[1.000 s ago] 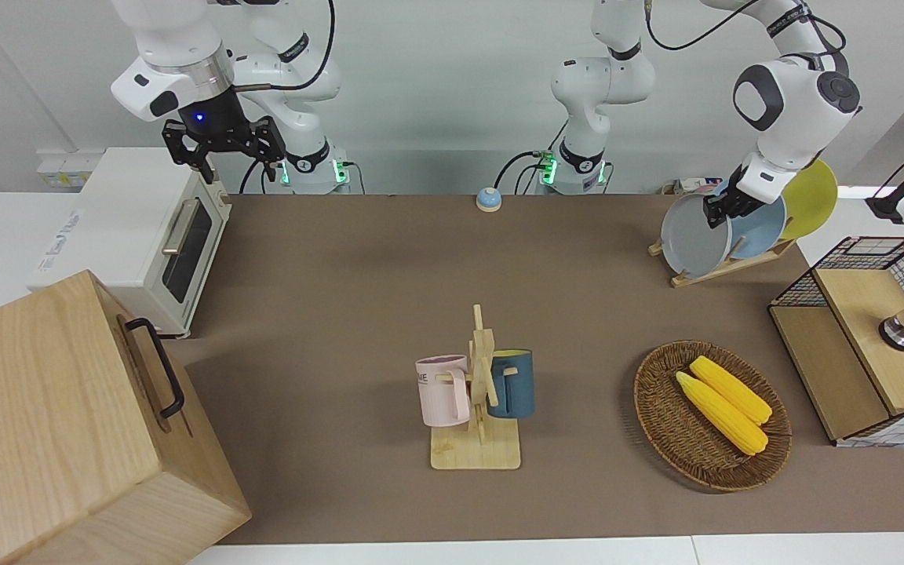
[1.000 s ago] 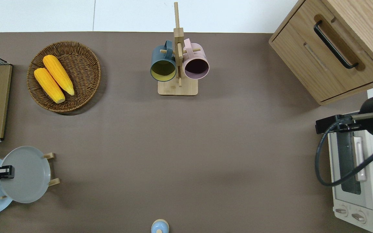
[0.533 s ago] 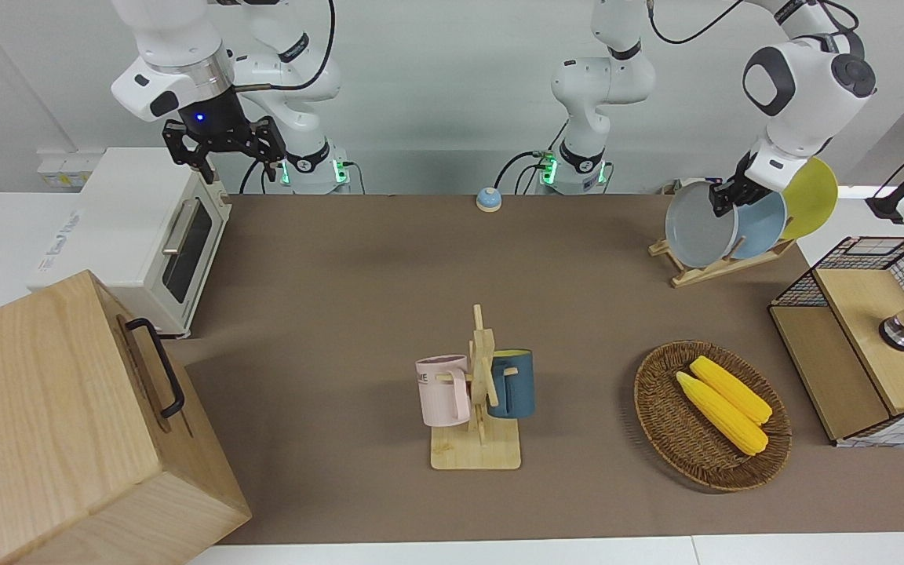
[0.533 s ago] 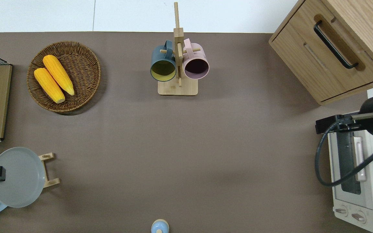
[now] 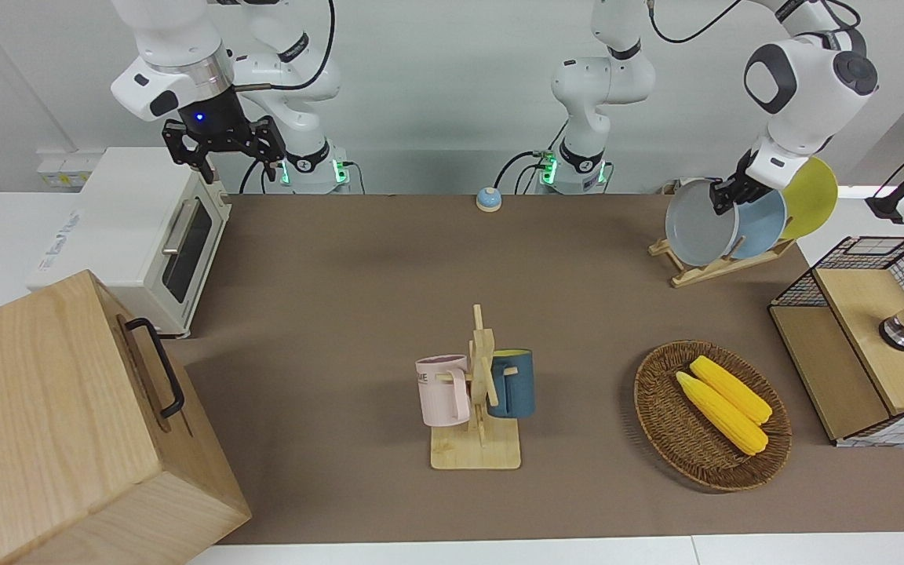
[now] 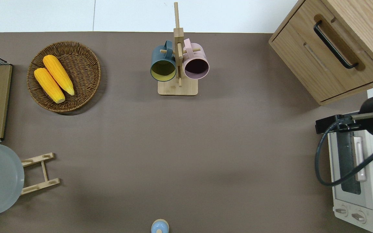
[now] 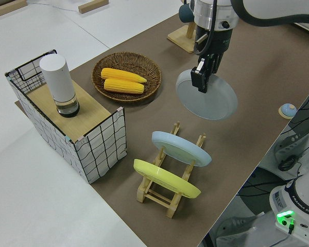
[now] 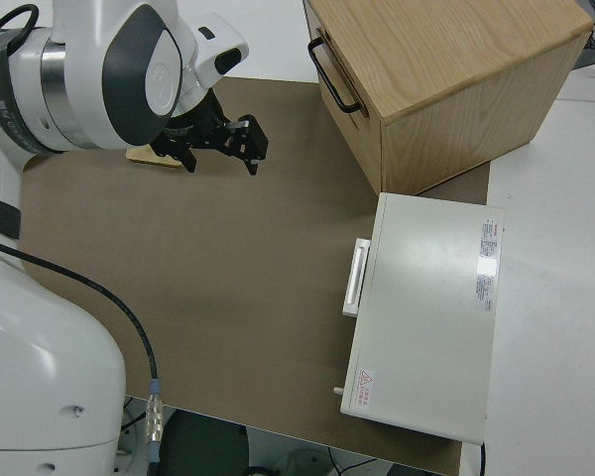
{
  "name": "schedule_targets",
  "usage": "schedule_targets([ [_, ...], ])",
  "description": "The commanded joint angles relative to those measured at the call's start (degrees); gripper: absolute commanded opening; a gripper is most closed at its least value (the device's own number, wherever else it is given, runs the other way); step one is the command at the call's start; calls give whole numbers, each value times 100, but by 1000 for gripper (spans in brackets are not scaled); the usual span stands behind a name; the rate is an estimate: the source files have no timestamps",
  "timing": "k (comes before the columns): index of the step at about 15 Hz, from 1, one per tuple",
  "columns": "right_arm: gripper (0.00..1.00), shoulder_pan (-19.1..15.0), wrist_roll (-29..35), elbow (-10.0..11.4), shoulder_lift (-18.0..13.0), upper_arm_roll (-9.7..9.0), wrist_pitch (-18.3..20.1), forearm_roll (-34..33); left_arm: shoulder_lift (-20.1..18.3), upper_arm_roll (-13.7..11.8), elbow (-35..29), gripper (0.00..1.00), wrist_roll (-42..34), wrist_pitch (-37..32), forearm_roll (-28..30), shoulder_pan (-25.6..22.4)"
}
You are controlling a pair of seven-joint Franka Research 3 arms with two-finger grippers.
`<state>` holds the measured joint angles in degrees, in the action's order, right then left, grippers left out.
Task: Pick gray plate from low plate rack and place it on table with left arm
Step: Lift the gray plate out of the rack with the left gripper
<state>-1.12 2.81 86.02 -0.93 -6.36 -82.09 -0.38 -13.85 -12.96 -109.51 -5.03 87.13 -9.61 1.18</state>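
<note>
My left gripper (image 7: 203,78) is clamped on the gray plate's (image 7: 210,98) rim, and the plate hangs in the air, lifted clear of the rack (image 7: 167,190). The blue plate (image 7: 180,147) and yellow plate (image 7: 165,178) sit in the rack just below. Next bit, I reckon: carry it out over bare counter (image 6: 173,155) farther from me, tilt it flat, lower gently, then let go. My right arm's parked.

From the low plate rack (image 7: 171,180) I saw the basket (image 5: 709,416) farther from the robots, the mug stand (image 5: 477,408) farther still toward the right arm's end of the bench (image 5: 358,282).
</note>
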Motion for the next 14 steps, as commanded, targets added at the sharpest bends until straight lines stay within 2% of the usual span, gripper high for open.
schedule_targets([
  [1, 990, -143, 53, -42, -12, -103, 88, 109, 32, 135, 587, 0, 134, -529, -199, 58],
  [4, 990, -143, 53, -42, -12, -103, 88, 109, 84, 188, 1027, 0, 152, -846, -51, 58],
  [11, 987, -143, 53, -42, -12, -103, 88, 109, 532, 478, 949, 0, 925, -768, 1012, 58],
  [14, 987, -143, 53, -42, -12, -103, 88, 109, 585, 566, 931, 0, 1074, -768, 1320, 93],
])
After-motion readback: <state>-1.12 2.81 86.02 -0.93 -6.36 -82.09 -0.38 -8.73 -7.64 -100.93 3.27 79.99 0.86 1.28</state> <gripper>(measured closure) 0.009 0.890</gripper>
